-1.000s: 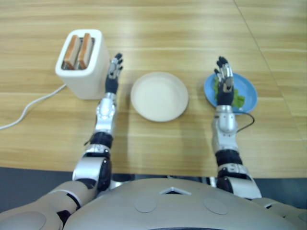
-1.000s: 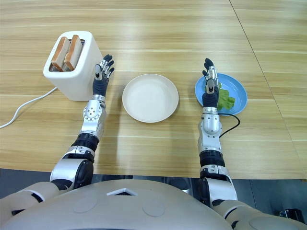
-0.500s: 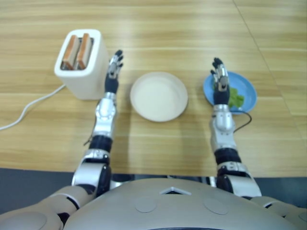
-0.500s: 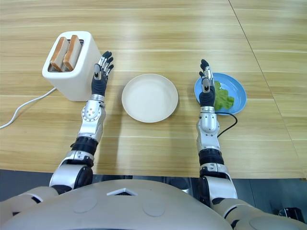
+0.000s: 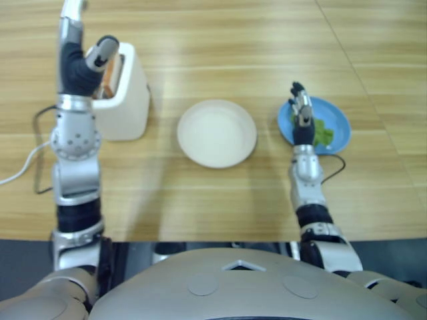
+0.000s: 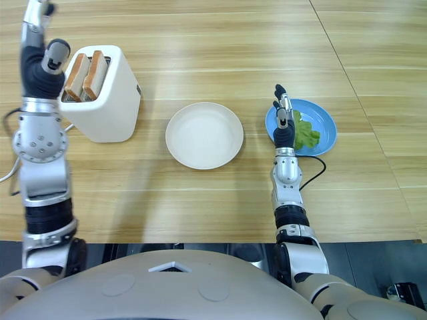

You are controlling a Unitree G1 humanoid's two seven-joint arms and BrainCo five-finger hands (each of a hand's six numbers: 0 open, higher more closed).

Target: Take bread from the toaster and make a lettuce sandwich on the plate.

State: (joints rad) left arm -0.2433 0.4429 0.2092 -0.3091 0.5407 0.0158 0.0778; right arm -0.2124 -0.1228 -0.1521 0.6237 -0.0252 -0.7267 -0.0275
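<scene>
On the wooden counter (image 6: 200,40), a white toaster (image 6: 110,100) stands toward the left edge. Two slices of bread (image 6: 85,71) sit upright side by side in its slots, their brown crusts showing above the top. A white cord (image 5: 17,170) trails from the toaster toward the counter's left edge. The left hand (image 6: 37,63) is held high by the toaster's left side, close to the bread. Its fingers (image 6: 35,27) point up and are loosely spread, with the tips cut off by the top of the view and the thumb bent toward the slots, and it holds nothing. A round cream plate (image 6: 204,159) sits bare in the middle of the counter, closer to the near edge than the far one and well apart from the toaster. To its right, a blue plate (image 6: 325,119) carries a few pieces of green lettuce (image 6: 307,136). The right hand (image 6: 283,125) hovers at the blue plate's left rim, its fingers (image 6: 281,100) straight, pressed together and pointing toward the far edge, pinching nothing. A thin black cable (image 6: 315,173) loops on the counter beside the right wrist.
</scene>
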